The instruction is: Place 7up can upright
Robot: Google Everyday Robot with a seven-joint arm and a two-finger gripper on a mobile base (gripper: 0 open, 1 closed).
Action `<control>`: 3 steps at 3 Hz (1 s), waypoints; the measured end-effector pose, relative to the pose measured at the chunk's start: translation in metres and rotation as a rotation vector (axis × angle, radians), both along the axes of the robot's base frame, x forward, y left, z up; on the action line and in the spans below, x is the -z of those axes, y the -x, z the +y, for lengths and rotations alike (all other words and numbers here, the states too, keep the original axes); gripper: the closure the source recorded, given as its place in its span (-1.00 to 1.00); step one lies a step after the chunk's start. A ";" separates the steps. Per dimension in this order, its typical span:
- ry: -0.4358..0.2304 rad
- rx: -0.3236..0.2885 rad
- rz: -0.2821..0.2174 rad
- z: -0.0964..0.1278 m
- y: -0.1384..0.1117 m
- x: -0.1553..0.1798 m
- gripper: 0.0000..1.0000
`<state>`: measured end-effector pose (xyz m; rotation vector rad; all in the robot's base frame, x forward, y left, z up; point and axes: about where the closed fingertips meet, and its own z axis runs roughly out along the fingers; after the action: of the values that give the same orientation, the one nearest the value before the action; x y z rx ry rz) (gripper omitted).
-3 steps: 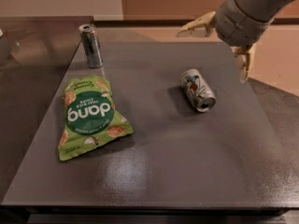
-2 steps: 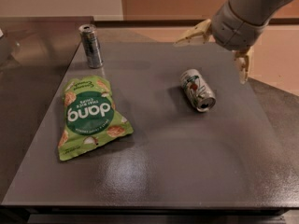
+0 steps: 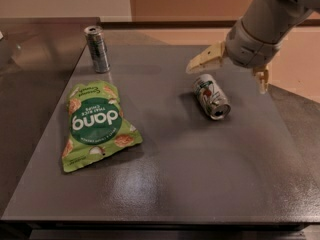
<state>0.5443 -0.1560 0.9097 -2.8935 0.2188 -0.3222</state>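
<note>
The 7up can [image 3: 211,96] lies on its side on the dark table [image 3: 200,174], right of centre, its silver lid facing the front right. My gripper [image 3: 229,73] hangs just above and behind the can, open and empty. One tan finger [image 3: 205,61] points left above the can's far end. The other finger [image 3: 262,79] hangs to the can's right. Neither finger touches the can.
A green "dang" chip bag [image 3: 95,125] lies flat at the left. A taller, slim dark grey can [image 3: 97,49] stands upright at the back left. The table's right edge runs close behind the gripper, with a tan floor beyond.
My gripper has moved down toward the lying can, with its fingers now spread on either side above it. The can, bag and grey can have not moved.
</note>
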 end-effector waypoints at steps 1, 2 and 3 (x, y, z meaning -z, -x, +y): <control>0.066 -0.139 -0.001 0.002 0.002 0.015 -1.00; 0.124 -0.225 0.005 0.004 -0.003 0.024 -1.00; 0.180 -0.274 0.014 0.003 -0.008 0.032 -1.00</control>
<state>0.5521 -0.1533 0.8776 -3.0500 -0.2144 -0.2863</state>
